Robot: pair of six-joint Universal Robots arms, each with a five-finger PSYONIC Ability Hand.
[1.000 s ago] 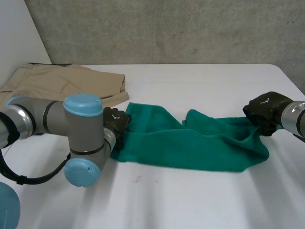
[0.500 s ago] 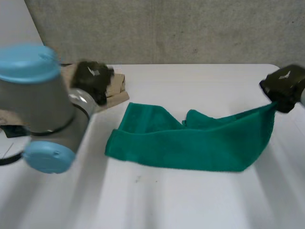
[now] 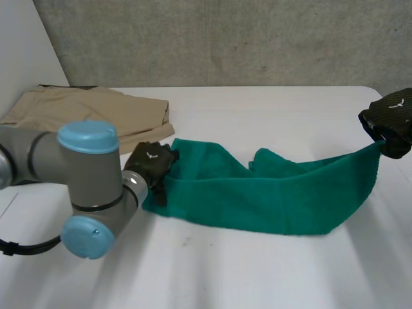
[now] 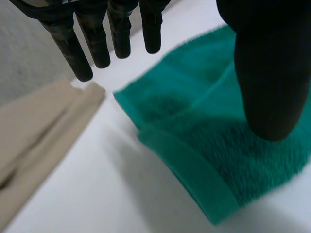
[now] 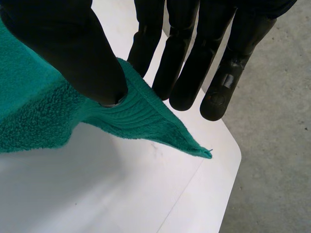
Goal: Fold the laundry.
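A green towel (image 3: 257,196) lies stretched across the white table (image 3: 257,270). My right hand (image 3: 390,121) holds its right corner lifted off the table, the thumb (image 5: 73,48) pinching the cloth (image 5: 43,111) against the fingers (image 5: 194,53). My left hand (image 3: 151,162) hovers over the towel's left end, its fingers (image 4: 97,34) straight and spread, the thumb (image 4: 269,73) apart from them above the green cloth (image 4: 218,145). Nothing is in its grasp.
Folded beige trousers (image 3: 90,112) lie at the table's back left, close to the left hand (image 4: 34,131). The table's right edge and the grey floor (image 5: 272,145) are just beyond the right hand. A grey wall (image 3: 225,38) rises behind the table.
The left hand swung up toward the beige trousers and came back down over the towel's left end, fingers now spread. The right hand rose and pulled the right corner up and outward.
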